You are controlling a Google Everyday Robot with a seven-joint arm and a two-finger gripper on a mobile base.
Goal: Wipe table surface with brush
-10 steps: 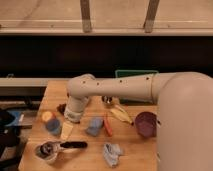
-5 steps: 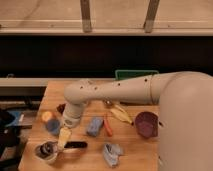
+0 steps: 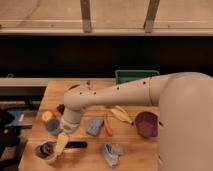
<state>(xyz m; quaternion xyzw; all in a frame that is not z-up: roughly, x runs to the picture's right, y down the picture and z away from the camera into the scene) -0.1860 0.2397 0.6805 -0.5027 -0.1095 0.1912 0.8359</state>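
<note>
Tool (image 3: pixel 61 143) over brush (image 3: pixel 75 145) on the plank bench (image 3: pixel 137 155)
The tool, jaws apart, hangs at the bench's front-left corner above the brush, which lies flat there; a dark wall runs behind the bench.

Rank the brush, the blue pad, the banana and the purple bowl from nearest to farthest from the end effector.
The end effector hangs over the front left of the table.
1. the brush, right beneath it.
2. the blue pad, just right of it and a little farther back.
3. the banana, mid-table.
4. the purple bowl, far right.
</note>
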